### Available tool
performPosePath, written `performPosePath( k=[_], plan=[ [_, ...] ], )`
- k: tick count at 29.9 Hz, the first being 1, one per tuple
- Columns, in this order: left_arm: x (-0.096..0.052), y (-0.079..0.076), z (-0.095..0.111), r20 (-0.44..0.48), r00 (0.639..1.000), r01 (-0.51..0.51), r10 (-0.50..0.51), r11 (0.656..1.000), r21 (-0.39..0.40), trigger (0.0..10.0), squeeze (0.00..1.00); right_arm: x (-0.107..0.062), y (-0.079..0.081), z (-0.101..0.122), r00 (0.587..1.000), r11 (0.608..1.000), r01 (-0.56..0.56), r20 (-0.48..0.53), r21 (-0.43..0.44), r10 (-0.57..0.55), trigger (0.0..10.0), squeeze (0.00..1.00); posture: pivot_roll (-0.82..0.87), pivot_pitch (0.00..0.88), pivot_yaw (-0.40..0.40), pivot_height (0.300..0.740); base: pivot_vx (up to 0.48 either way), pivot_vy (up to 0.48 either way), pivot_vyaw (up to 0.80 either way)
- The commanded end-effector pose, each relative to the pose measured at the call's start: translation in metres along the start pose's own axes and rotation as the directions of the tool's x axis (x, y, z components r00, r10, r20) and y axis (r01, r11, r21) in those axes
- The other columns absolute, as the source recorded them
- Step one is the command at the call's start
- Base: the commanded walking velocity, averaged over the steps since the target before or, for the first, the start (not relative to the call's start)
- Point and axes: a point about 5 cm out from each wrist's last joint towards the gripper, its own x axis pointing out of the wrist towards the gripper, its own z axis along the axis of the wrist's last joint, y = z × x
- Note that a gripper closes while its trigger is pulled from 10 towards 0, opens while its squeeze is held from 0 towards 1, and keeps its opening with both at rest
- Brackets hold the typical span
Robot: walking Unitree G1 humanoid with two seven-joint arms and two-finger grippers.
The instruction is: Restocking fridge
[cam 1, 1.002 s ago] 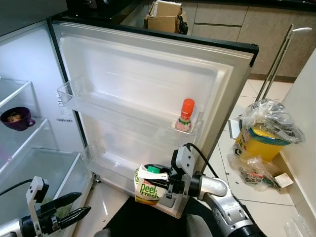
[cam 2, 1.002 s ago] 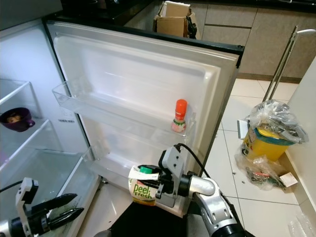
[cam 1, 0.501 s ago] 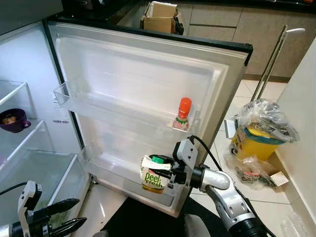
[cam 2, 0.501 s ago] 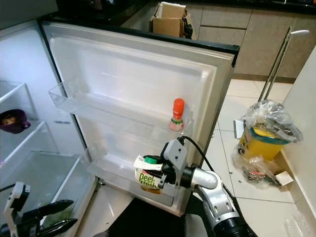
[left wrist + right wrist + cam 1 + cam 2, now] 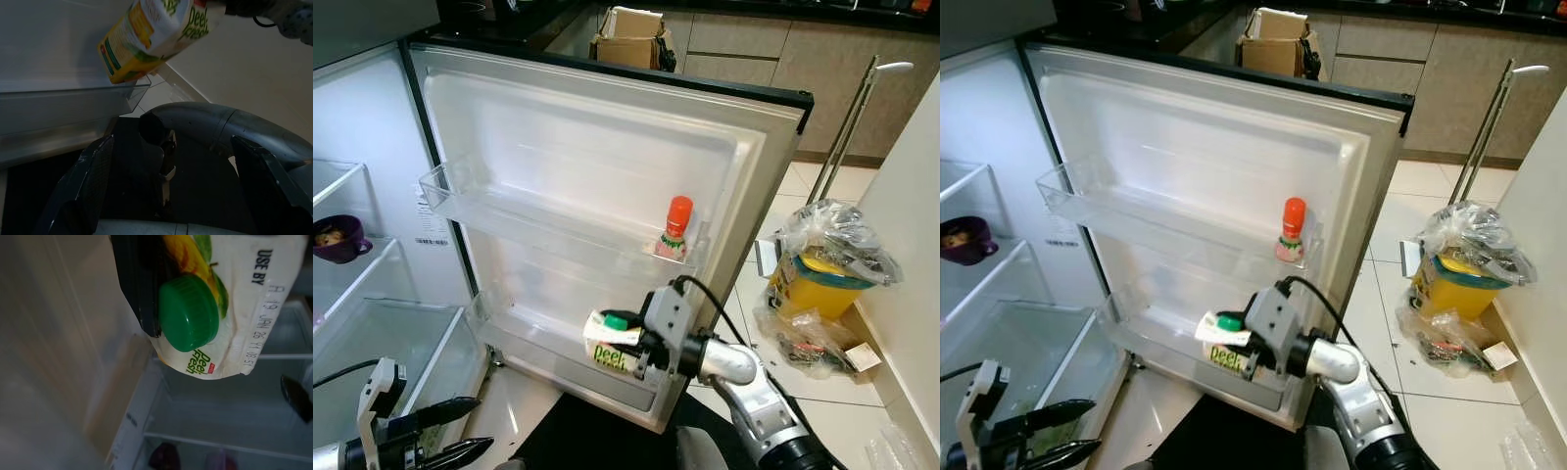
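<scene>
Fridge door [image 5: 607, 157] swung open ahead, fridge interior [image 5: 372, 323] at left. Sauce bottle [image 5: 676, 228] stood at the right end of the upper door shelf [image 5: 509, 211]. Juice carton [image 5: 612, 343] held tilted by right gripper [image 5: 641, 351] over the right end of the lower door shelf [image 5: 548, 348]. Bowl [image 5: 335, 238] set on an interior shelf at far left. Left gripper [image 5: 450, 436] low, before the interior. Bagged bin [image 5: 827, 259] on the floor right of the door; cardboard box [image 5: 631, 34] behind the door's top edge.

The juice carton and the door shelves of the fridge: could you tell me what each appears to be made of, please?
The juice carton, held by the right gripper, looks like coated paperboard: glossy print, folded top seam and stamped date, with a green cap of smooth moulded plastic. The door shelves seem to be clear rigid plastic, since the white door liner shows through them; the liner looks like glossy plastic.
</scene>
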Motion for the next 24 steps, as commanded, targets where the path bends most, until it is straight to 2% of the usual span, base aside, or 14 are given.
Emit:
performPosePath(
  k=[1, 6, 9, 11, 17, 24],
  plan=[
    [0.002, -0.002, 0.001, -0.012, 1.000, 0.011, -0.011, 1.000, -0.001, 10.0, 0.00, 0.000, 0.004, -0.002, 1.000, 0.999, -0.015, -0.007, -0.034, 0.015, 10.0, 0.00, -0.02, 0.007, -0.058, 0.551, 0.000, 0.000, 0.00],
    [0.005, -0.003, 0.002, -0.012, 1.000, 0.016, -0.016, 1.000, -0.001, 10.0, 0.00, -0.003, 0.015, -0.022, 0.991, 0.987, -0.078, -0.120, -0.138, 0.061, 10.0, 0.00, -0.03, 0.007, -0.058, 0.551, 0.000, 0.000, 0.00],
    [0.006, -0.003, 0.003, -0.010, 1.000, 0.018, -0.018, 1.000, 0.000, 10.0, 0.00, -0.004, 0.016, -0.032, 0.982, 0.973, -0.087, -0.181, -0.214, 0.048, 10.0, 0.00, -0.03, 0.009, -0.058, 0.551, 0.000, 0.000, 0.00],
    [0.006, -0.004, 0.004, -0.009, 1.000, 0.019, -0.019, 1.000, 0.002, 10.0, 0.00, -0.004, 0.016, -0.034, 0.980, 0.968, -0.088, -0.197, -0.234, 0.042, 10.0, 0.00, -0.03, 0.008, -0.059, 0.551, 0.000, 0.000, 0.00],
    [0.008, -0.004, 0.005, -0.005, 1.000, 0.023, -0.023, 1.000, 0.006, 10.0, 0.00, -0.003, 0.013, -0.035, 0.980, 0.966, -0.059, -0.198, -0.253, 0.008, 10.0, 0.00, -0.03, 0.009, -0.058, 0.551, 0.000, 0.000, 0.00],
    [0.010, -0.003, 0.007, -0.004, 1.000, 0.028, -0.028, 1.000, 0.010, 10.0, 0.00, 0.001, 0.000, -0.025, 0.990, 0.967, 0.052, -0.115, -0.250, -0.083, 10.0, 0.00, -0.02, 0.010, -0.058, 0.551, 0.000, 0.000, 0.00]
  ],
)
